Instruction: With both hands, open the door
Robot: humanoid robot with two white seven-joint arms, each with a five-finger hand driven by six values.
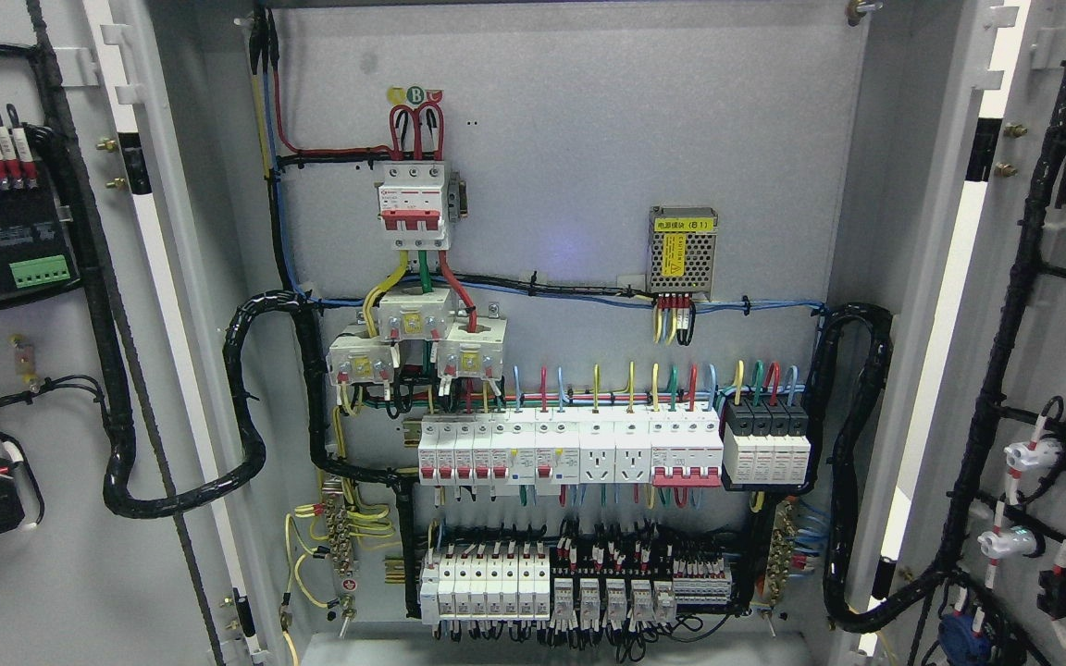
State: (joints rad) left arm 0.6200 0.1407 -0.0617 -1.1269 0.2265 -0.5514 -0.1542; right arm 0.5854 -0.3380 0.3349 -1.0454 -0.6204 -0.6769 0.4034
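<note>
Doors already swung wide: left door (pixel 80 388) at the left edge, right door (pixel 1033 370) at the right edge, inner faces turned this way, long axes upright. Cabinet (pixel 570 148) between them, breakers (pixel 570 449) and wiring bared. No hand in sight, so finger state and nearer arm impossible to tell. Opening apparently complete.

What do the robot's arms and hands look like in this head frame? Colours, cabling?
Can't say: neither arm nor hand is in view. The frame shows only the open cabinet, with the left door and right door swung wide, and the breakers and black cable bundles inside.
</note>
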